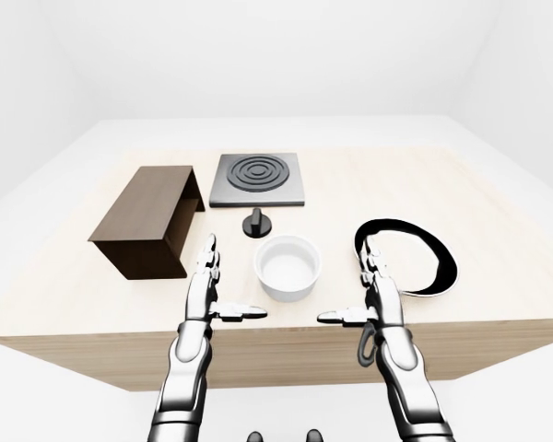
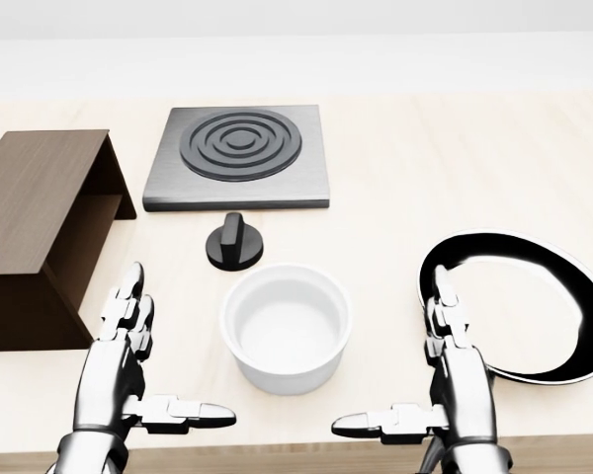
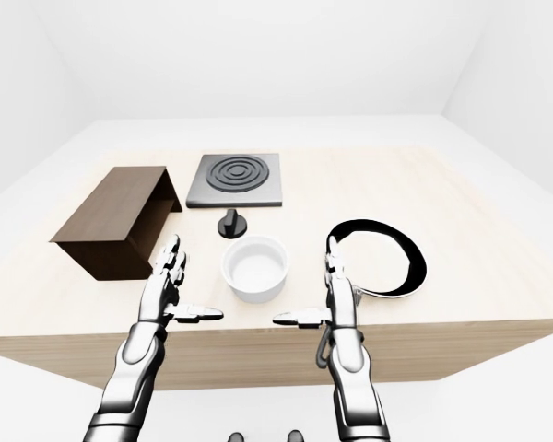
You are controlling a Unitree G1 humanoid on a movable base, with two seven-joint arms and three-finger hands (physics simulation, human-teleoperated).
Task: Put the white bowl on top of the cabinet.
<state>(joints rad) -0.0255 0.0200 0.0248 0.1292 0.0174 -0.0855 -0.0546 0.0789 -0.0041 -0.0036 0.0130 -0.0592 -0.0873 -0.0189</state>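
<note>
The white bowl (image 2: 287, 327) stands upright on the wooden table (image 2: 455, 188), at the middle bottom of the head view. The dark brown cabinet (image 2: 35, 227) lies at the left, its open side facing the bowl. My left hand (image 2: 153, 370) is open and empty, left of the bowl, fingers pointing up and thumb pointing toward the bowl. My right hand (image 2: 415, 370) is open and empty, right of the bowl, mirrored. Neither hand touches the bowl.
A grey stove plate with dark rings (image 2: 240, 154) lies above the bowl, with a black knob (image 2: 234, 242) between them. A black-rimmed frying pan with a white inside (image 2: 529, 306) lies at the right, just behind my right hand. The table's near edge (image 1: 276, 345) runs under my wrists.
</note>
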